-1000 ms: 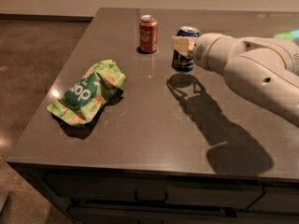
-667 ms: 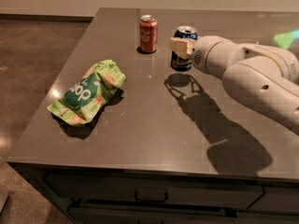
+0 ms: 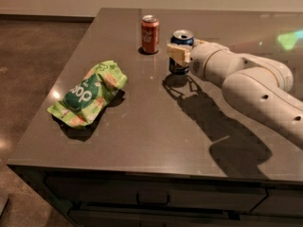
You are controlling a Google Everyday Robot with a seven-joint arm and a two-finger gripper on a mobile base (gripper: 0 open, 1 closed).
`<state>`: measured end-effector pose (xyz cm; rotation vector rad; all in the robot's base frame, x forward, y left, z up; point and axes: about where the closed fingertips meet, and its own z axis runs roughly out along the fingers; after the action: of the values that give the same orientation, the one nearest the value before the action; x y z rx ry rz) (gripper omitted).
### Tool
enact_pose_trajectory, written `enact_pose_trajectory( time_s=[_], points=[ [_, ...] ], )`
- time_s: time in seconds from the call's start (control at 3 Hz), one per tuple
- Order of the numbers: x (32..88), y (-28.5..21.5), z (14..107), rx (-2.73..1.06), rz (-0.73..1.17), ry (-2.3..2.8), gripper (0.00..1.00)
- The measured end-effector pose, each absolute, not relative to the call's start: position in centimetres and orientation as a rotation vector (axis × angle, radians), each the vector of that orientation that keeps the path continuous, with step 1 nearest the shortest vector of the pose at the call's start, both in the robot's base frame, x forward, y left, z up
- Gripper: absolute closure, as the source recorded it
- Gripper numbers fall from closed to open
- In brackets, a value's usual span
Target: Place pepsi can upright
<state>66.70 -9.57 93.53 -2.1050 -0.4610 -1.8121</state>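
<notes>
Here the gripper (image 3: 177,50) sits at the far middle of the dark grey table (image 3: 142,136), closed around the pepsi can (image 3: 178,68). One cream finger (image 3: 176,53) lies across the can's near side; the other is hidden behind it. The pepsi can stands upright in that grasp, silver top up and blue body below the finger. Its base sits just above the tabletop. A dark shadow spreads on the table just in front of the pepsi can.

The white arm (image 3: 251,86) runs from the pepsi can to the right and toward the near edge, thick and rounded, and leaves the view at the right side. Its shadow falls on the table in front of it.

Just left of the pepsi can and slightly farther back stands a red cola can (image 3: 150,27), upright and apart from it. Well to the left of the pepsi can and nearer the front edge lies a crumpled green snack bag (image 3: 89,94), flat on the table.

Below the table's front edge, well in front of the pepsi can, dark drawers (image 3: 154,200) show. A brown floor (image 3: 33,65) lies far to the pepsi can's left.
</notes>
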Motion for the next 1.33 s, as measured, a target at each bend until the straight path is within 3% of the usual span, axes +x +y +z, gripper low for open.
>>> enact_pose_trajectory(
  time_s=[0.33, 1.33],
  points=[
    [66.6, -9.7, 93.1, -2.092, -1.826, -0.510, 0.85],
    [66.3, -13.0, 91.6, -2.113, -1.786, -0.521, 0.07]
  ],
)
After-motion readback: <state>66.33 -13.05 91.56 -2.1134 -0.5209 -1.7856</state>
